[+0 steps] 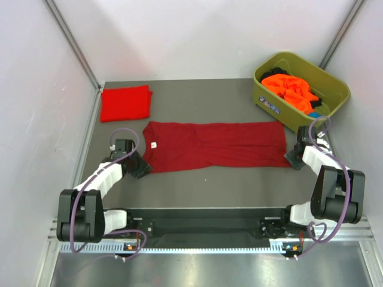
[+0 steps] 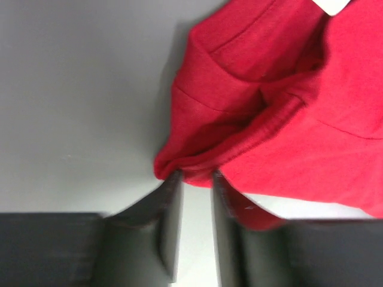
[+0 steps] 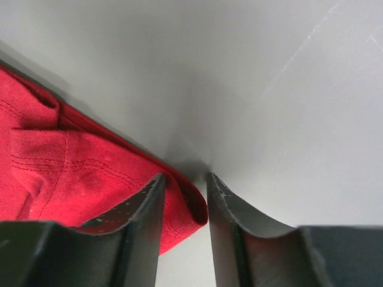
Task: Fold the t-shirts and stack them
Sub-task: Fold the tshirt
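Since the dark crimson t-shirt [image 1: 212,145] needs folding, left fingers [image 2: 170,227] and right fingers [image 3: 143,227] sit parted at its ends, pre-pinch.

Straight ahead of the left gripper [image 2: 195,174], blocked at the fingertips by the bunched corner of the dark crimson t-shirt [image 1: 212,145]. Bare table [image 1: 209,179] beside and behind, free to pass. Farther ahead and outward, a folded red shirt [image 1: 124,103]. Hem corner sitting in the right gripper [image 3: 184,177]; bare table outward, olive tub [image 1: 329,75] beyond.
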Robot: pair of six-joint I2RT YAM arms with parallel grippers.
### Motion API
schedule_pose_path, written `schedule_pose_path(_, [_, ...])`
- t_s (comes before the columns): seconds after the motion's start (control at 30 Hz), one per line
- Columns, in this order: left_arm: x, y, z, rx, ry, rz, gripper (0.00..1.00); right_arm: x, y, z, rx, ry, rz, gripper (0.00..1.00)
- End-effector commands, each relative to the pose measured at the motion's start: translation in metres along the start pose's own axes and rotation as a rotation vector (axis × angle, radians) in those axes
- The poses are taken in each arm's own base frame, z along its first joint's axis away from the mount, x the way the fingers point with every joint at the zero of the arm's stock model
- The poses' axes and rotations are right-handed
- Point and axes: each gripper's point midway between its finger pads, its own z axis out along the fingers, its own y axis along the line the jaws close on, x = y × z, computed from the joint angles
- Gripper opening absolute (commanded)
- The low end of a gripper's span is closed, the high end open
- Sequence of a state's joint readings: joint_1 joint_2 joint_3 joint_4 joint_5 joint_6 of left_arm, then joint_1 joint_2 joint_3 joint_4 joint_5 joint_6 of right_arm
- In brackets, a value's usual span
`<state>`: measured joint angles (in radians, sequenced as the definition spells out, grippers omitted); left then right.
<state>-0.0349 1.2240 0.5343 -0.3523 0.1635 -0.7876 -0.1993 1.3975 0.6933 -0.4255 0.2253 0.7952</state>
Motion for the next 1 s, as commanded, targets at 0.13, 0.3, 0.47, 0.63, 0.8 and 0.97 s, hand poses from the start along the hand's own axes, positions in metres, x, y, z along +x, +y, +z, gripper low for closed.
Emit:
schedule_pose_path(0.13, [-0.016,0.0,0.004,-0.04,-0.046,0.021,0.0,-0.004,-0.01,0.006,0.05,-0.012,-0.029,0.15])
schedule_pose_path(0.3, [-0.034,0.018,-0.012,-0.175,-0.13,0.031,0.0,-0.002,-0.018,0.005,0.078,0.002,-0.084,0.0])
schedule_pose_path(0.47, [-0.041,0.022,-0.023,-0.221,-0.143,0.076,0.0,0.003,-0.026,-0.001,0.106,0.026,-0.112,0.0])
schedule_pose_path(0.63, [-0.036,0.034,-0.02,-0.259,-0.127,0.1,0.0,0.011,-0.036,-0.01,0.116,0.045,-0.118,0.0])
schedule_pose_path(0.8, [-0.036,0.044,-0.02,-0.32,-0.125,0.086,0.0,0.029,-0.041,-0.013,0.082,0.085,-0.115,0.0])
schedule_pose_path(0.97, [-0.03,0.039,-0.024,-0.304,-0.092,0.067,0.15,0.037,-0.044,-0.016,0.074,0.109,-0.118,0.09])
